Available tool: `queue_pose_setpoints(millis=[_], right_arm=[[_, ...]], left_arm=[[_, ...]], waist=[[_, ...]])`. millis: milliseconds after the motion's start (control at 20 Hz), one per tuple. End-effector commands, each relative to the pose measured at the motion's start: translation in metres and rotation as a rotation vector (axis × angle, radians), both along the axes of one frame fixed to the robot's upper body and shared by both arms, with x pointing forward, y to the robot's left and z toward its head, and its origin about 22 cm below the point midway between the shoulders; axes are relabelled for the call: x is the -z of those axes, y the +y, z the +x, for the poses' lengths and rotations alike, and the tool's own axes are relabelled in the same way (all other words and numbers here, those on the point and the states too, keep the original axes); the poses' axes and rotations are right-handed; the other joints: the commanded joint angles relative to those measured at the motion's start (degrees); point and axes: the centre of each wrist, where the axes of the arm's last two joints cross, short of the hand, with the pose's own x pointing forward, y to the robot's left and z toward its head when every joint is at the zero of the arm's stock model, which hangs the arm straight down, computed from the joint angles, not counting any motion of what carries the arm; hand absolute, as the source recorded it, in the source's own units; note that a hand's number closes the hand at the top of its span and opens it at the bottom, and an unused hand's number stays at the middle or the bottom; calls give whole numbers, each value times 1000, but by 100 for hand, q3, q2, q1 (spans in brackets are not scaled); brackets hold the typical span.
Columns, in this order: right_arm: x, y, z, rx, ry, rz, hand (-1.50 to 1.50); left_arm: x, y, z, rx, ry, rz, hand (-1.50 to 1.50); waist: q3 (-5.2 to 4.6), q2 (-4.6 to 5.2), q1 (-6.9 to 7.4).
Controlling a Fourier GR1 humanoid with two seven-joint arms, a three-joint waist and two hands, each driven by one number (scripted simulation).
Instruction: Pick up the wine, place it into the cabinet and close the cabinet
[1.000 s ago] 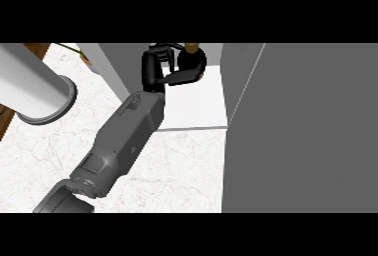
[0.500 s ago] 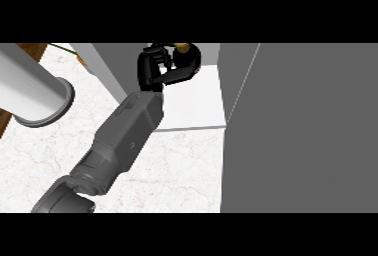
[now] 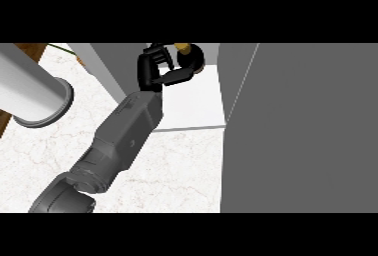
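Marble counter (image 3: 177,165) is lying below as the left hand (image 3: 159,70), fingers curled round the wine (image 3: 186,52), is holding it inside the cabinet (image 3: 193,100), door (image 3: 303,125) standing rightward.

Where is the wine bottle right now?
Head view, top centre: the wine bottle sits inside the cabinet, held by the hand, left of the grey door.

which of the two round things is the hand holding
The wine: small, dark, gold-topped, inside the cabinet, with the left hand curled round it. The big pale cylinder at the view's left is apart from the hand.
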Motion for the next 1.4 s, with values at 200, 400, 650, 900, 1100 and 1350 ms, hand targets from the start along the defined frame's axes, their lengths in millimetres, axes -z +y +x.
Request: queue_pose_setpoints(millis=[200, 400, 650, 900, 1100, 1350], right_arm=[[-10, -6, -10, -27, -11, 18, -150], [-10, -13, -9, -11, -17, 7, -150], [-11, 8, -6, -17, -38, 38, -150], [-12, 5, -5, -25, -21, 28, -150], [-16, -3, -17, -54, -24, 15, -150], [-10, 2, -14, -53, -32, 22, -150]], left_arm=[[13, 12, -3, -62, 38, 99, -150], [26, 25, -8, -66, 68, 117, -150], [30, 30, -9, -90, 65, 163, -150], [29, 22, -10, -98, 47, 152, -150], [38, 39, -13, -125, 36, 129, -150], [43, 43, -15, -66, 33, 118, -150]], waist=[[-27, 50, 1], [-26, 48, 13], [-36, 96, -48], [-34, 70, -9], [-34, 77, -87], [-33, 79, -63]])
